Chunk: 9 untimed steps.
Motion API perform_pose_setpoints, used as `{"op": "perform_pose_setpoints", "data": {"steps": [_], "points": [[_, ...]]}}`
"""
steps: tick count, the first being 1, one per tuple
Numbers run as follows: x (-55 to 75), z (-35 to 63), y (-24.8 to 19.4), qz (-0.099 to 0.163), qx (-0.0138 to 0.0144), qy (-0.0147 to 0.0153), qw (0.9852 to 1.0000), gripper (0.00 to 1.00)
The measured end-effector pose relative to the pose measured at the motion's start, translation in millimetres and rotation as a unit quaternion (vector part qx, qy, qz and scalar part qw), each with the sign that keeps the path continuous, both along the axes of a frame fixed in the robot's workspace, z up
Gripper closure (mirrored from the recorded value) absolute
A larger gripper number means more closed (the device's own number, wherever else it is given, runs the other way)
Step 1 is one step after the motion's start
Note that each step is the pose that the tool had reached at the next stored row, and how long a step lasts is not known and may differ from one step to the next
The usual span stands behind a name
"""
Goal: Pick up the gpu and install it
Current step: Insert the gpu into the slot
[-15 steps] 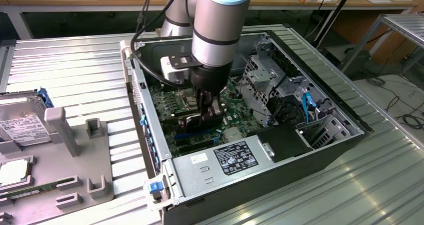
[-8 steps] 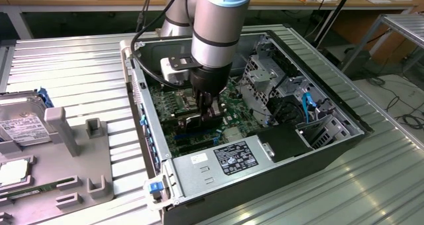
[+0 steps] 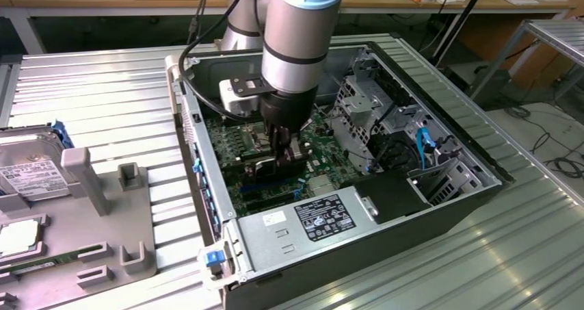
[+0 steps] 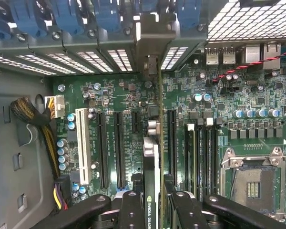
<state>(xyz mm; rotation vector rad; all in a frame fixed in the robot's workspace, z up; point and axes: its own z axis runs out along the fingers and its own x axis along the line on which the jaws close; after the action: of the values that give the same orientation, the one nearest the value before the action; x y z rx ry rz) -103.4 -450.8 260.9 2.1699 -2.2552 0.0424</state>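
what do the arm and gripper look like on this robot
The arm is a thick silver-grey tube with black joint rings and a pale blue cap. A black cable runs beside it, and a white box with a black plate sits at the wrist. The gripper is black, with screw-fastened fingers.

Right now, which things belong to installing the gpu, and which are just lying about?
In the job: gpu, gripped by the hand; motherboard; computer case.
Lying about: hard drive; memory stick; grey tray.
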Motion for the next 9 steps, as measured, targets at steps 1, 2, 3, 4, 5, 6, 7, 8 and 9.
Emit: {"op": "perform_pose_setpoints", "data": {"steps": [1,2,3,4,5,6,7,8,9], "points": [[-0.2,-0.6,-0.1,0.0,0.0,-0.0004,1.0,0.73],[-0.3,-1.3,0.0,0.0,0.0001,-0.0006,1.0,0.73],[-0.3,-1.8,0.0,0.0,0.0001,-0.0007,1.0,0.73],[-0.5,-3.7,0.0,0.0,0.0005,-0.0012,1.0,0.73],[-0.5,-4.9,0.0,0.0,0.0002,-0.0014,1.0,0.73],[-0.4,-5.0,0.0,0.0,0.0001,-0.0014,1.0,0.73],[-0.4,-5.0,0.0,0.0,0.0002,-0.0014,1.0,0.73],[-0.4,-5.1,0.0,0.0,0.0003,-0.0015,1.0,0.73],[-0.4,-5.2,0.0,0.0,0.0003,-0.0014,1.0,0.73]]}}
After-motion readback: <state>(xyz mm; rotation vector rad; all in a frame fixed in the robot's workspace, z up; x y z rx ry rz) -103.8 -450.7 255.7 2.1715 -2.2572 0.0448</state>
